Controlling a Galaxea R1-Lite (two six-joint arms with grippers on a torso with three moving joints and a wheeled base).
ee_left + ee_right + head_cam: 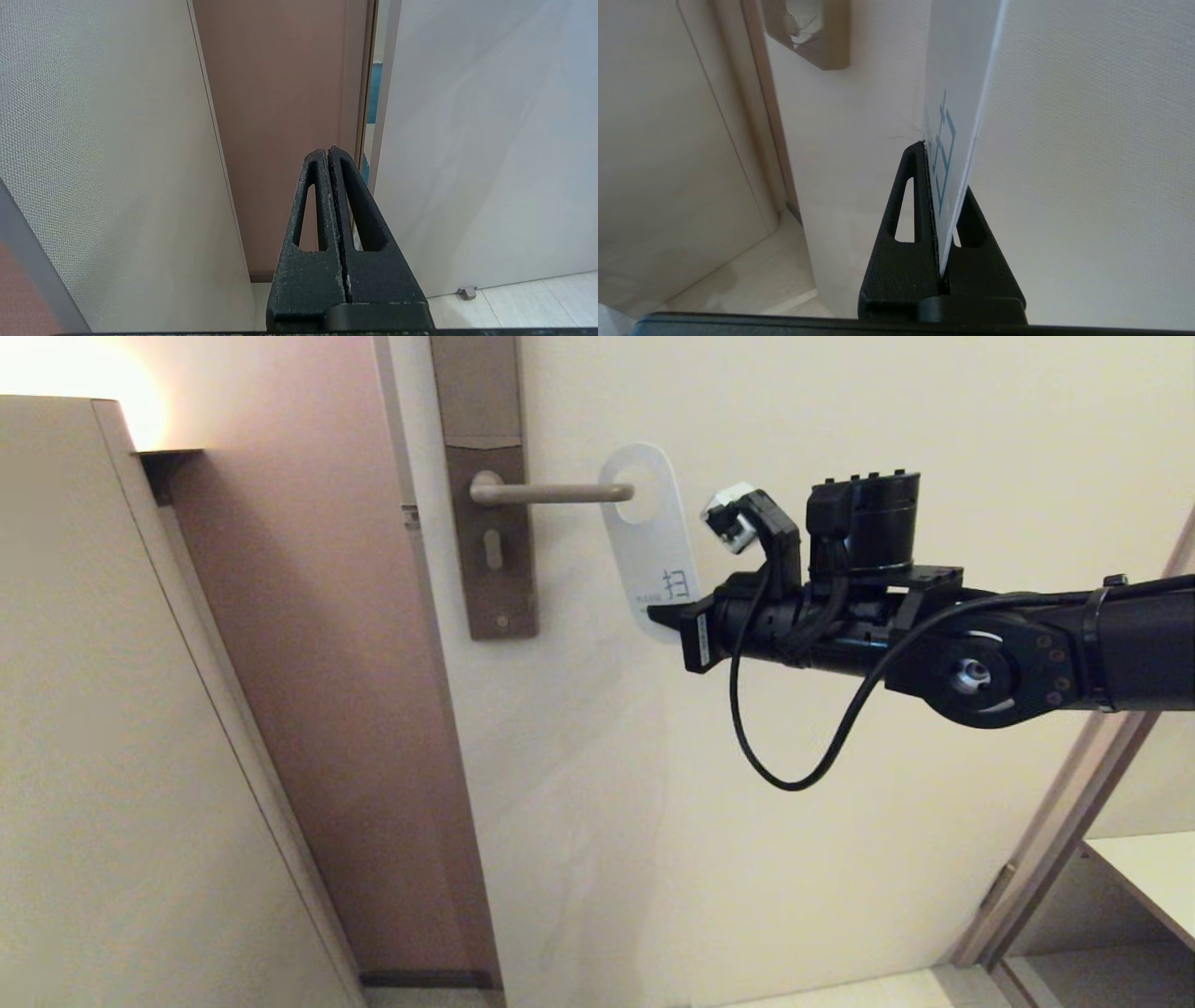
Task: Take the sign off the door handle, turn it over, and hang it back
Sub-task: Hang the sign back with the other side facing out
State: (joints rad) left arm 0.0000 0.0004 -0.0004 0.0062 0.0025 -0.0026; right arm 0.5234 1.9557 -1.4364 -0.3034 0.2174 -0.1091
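Observation:
The sign [651, 543] shows its white face with teal print and is tilted. Its oval hole sits at the free tip of the door handle [551, 492], a beige-grey lever on a brown backplate [488, 485]. My right gripper [674, 619] reaches in from the right and is shut on the sign's lower end. In the right wrist view the sign [955, 121] stands edge-on, clamped between the black fingers [908, 219], with the right gripper [941, 186] close to the door. My left gripper [328, 151] is shut and empty, low by the door edge, out of the head view.
The cream door [840, 803] fills the middle and right. A beige wall panel [112, 709] stands at the left, with a brown strip [317, 663] between. A door frame and a shelf [1148, 877] are at the lower right. A door stop [467, 292] sits on the floor.

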